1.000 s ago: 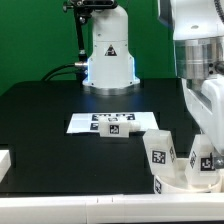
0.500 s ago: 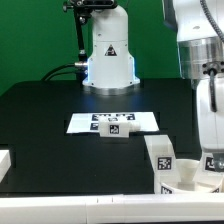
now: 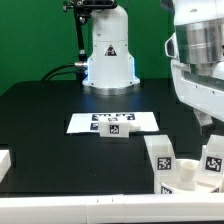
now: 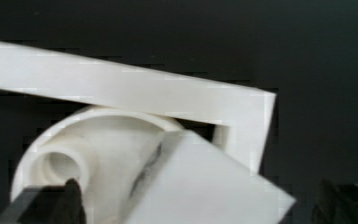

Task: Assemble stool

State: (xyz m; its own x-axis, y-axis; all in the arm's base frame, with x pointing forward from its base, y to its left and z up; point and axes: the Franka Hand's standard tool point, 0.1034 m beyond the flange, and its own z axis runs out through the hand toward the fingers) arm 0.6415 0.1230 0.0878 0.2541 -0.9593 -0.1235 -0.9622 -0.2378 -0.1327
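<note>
Seat disc and a leg over much of the wrist view; the dark tips of the gripper (image 4: 194,205) visible, spread wide, gripping nothing. Mid-table, well apart — marker board (image 3: 85,122), small tagged block (image 3: 115,130) at its front edge. Seat disc (image 3: 190,183) cropped at the exterior view's lower right corner — white, two chunky tagged legs (image 3: 158,153) upright in it.

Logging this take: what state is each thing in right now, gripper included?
gripper: open, holding nothing, above the legs.
seat disc: flat on the table, two legs in it.
leg at the exterior view's left: standing in the seat disc, ungripped.
leg at the exterior view's right: standing in the seat disc, ungripped.
marker board: flat on the table.
small tagged block: at the marker board's front edge.
</note>
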